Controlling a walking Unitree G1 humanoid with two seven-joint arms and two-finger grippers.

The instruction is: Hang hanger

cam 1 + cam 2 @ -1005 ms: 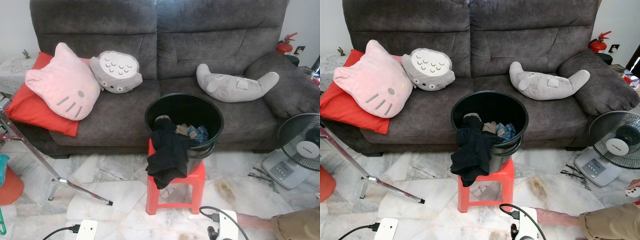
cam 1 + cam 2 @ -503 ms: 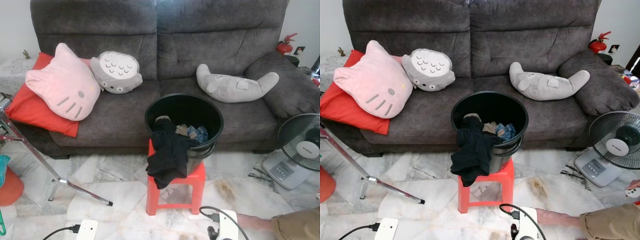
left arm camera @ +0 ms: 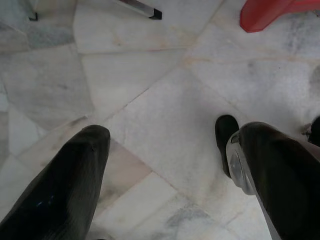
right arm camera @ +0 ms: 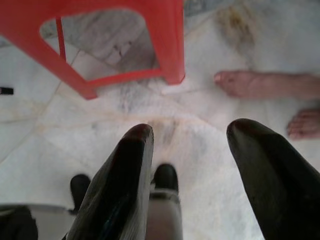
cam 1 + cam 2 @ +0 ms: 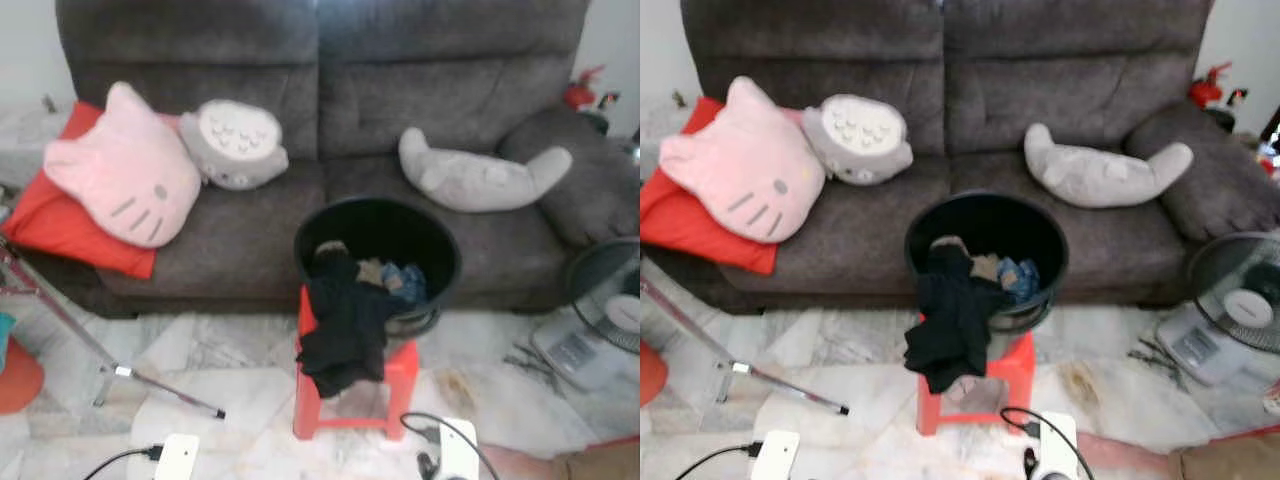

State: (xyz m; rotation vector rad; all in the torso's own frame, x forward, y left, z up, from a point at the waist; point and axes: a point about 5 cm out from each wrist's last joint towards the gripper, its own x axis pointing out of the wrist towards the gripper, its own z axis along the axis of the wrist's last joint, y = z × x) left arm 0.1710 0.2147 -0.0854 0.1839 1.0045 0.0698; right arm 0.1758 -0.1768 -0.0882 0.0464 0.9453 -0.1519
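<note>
The hanger cannot be seen yet, so the robot should look around slowly, with its left gripper [image 3: 162, 145] and right gripper [image 4: 192, 150] both spread wide, empty, above the floor [image 3: 150, 90].

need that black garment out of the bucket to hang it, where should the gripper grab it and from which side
Grip the black garment at the bunched fold where it crosses the bucket rim, coming from above on the robot's side. It drapes over the near rim and hangs down past the red stool, so that fold likely stands clear. Both grippers hang open over the floor.
</note>
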